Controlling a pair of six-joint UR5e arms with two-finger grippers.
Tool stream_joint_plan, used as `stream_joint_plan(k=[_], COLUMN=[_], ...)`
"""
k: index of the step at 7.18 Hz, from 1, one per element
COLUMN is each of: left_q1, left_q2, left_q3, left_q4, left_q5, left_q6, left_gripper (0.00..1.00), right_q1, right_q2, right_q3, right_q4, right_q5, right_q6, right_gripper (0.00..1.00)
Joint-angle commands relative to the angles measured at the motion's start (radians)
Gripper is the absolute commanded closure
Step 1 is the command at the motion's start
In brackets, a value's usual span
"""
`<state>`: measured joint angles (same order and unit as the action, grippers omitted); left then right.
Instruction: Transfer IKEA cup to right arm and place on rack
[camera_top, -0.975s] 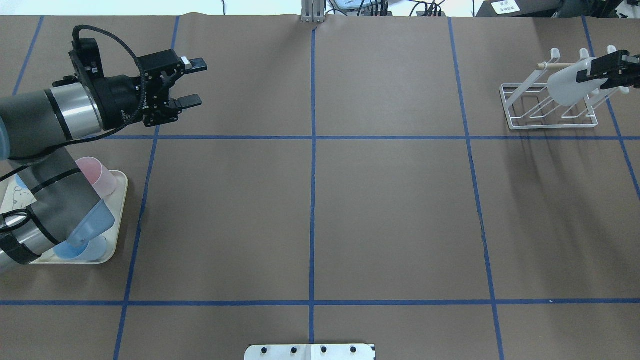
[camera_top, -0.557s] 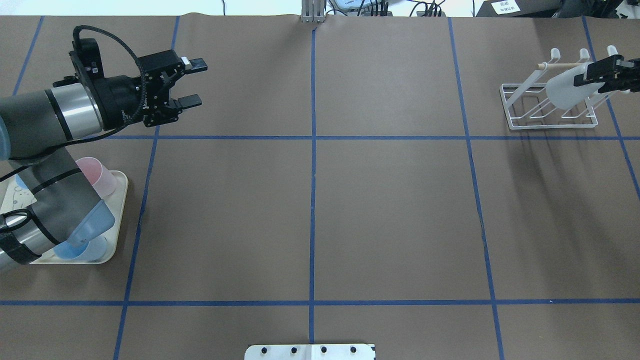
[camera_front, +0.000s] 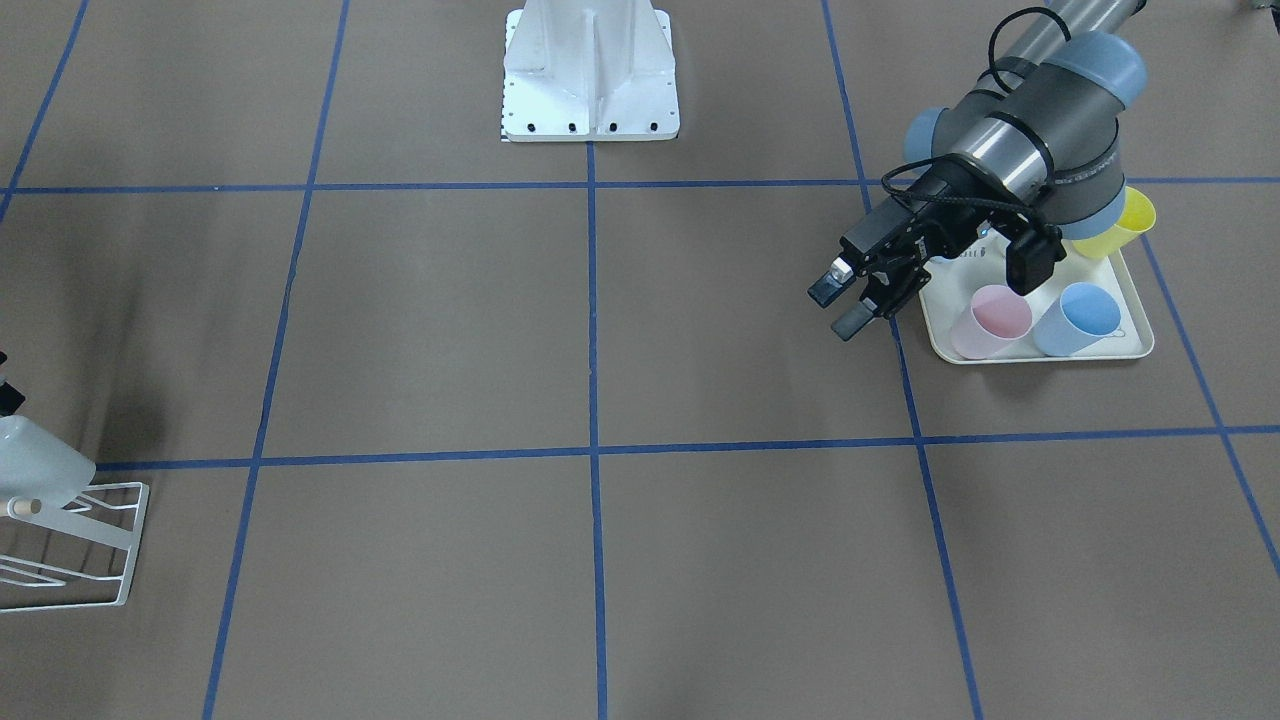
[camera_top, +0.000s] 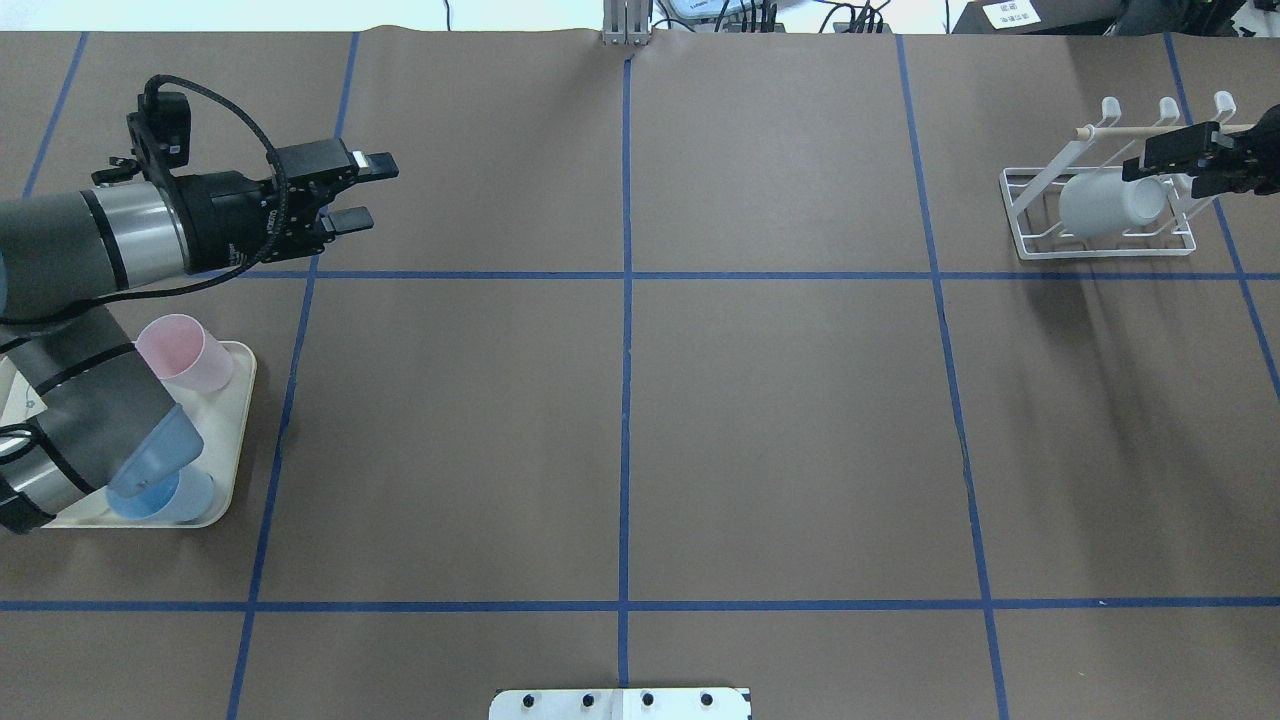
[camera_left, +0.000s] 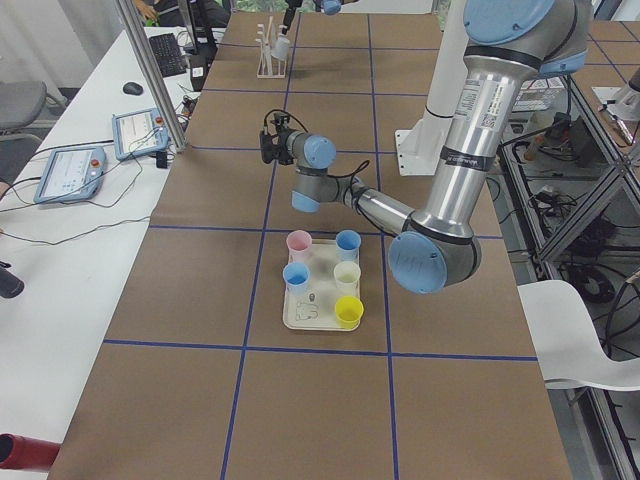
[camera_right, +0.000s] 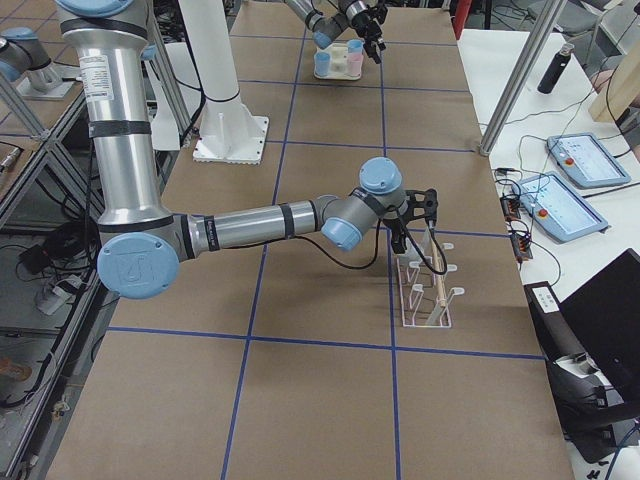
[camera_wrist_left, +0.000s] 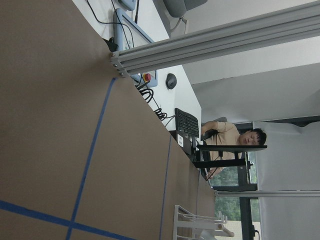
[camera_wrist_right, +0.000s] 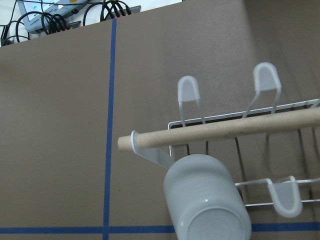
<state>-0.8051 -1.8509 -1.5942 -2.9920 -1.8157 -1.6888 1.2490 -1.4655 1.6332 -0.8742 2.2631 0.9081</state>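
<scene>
At the counter's far right corner, I find the cup (camera_top: 1100, 205) dropped onto the rack (camera_top: 1035, 215), right gripper (camera_top: 1172, 168) now apart: placement looks complete.

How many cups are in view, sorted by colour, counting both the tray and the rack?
Pink cup: 1
Blue cups: 2
Cream cup: 1
Yellow cup: 1
White cup, on the rack: 1
Total: 6 cups, 5 of them on the tray.
</scene>
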Motion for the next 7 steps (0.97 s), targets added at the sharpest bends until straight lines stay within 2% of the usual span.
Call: stream_joint_plan(k=[1,3,5,7], left_q1=[-0.139,-0.352,-0.374,-0.378], left_q2=[0.051,0.226,0.408,0.568], left_q3=[-0.001,-0.003,-0.001,-0.03], left_q4=[0.163,0.183,0.237,0.239], left_q5=[-0.153,-0.357,-0.352,-0.358], left_q6=[0.295,0.571,0.831,0.873], left_gripper=[0.01,0.01,0.02,0.02], right_q1=[0.001,0.0,-0.003,-0.005], right_q2=[0.001,-0.015,-0.015,-0.006], right_q3=[0.031,0.074,0.079,0.079], right_q4=[0.0,-0.011,-0.008,-0.008], right_q5=[0.006,0.025,0.03,0.032], right_q6=[0.012,0.041,0.048,0.048], right_gripper=[0.01,0.01,0.01,0.01])
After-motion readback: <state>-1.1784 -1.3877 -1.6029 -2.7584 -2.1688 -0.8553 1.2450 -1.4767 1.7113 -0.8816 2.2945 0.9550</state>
